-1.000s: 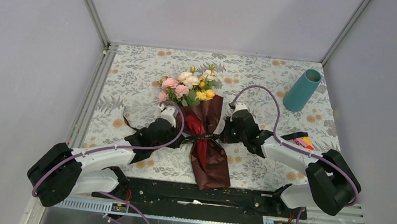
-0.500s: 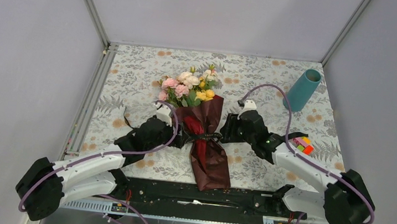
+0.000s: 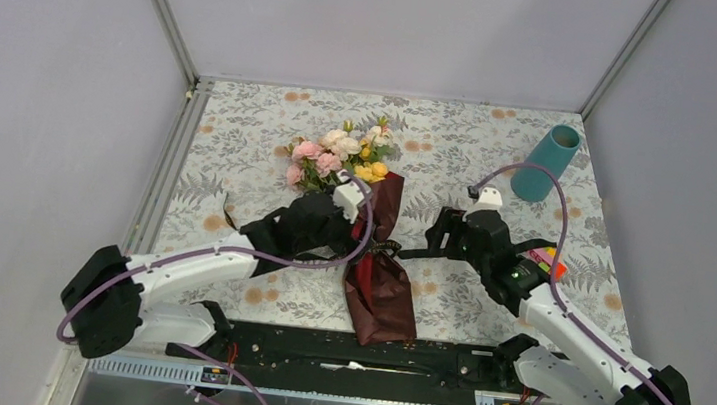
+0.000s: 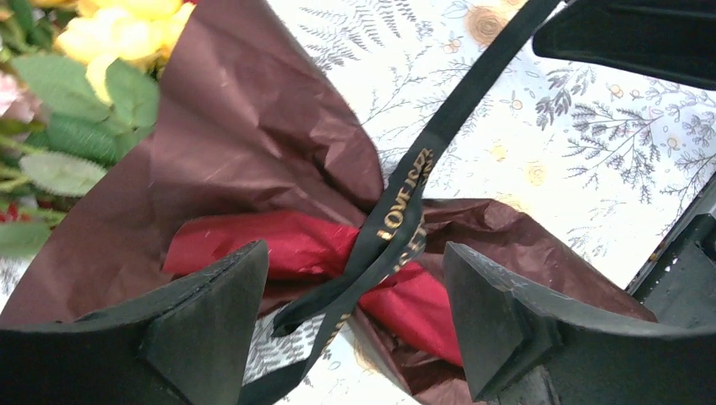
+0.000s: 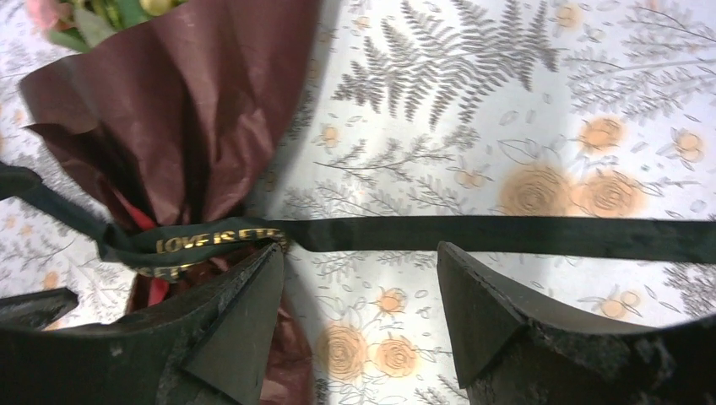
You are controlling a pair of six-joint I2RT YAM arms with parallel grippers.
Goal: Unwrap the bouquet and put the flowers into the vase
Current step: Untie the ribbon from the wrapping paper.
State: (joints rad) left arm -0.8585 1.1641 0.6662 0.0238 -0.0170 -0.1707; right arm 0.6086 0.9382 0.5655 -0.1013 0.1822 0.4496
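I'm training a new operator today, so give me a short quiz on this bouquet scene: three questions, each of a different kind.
1. True or false: the flowers already stand in the vase.
2. What colour is the ribbon round the wrapping paper? A white, B black, C green.
3. Fill the gap: the left hand and the right hand both have their jaws ___.
Key: 1 false; 2 B; 3 open.
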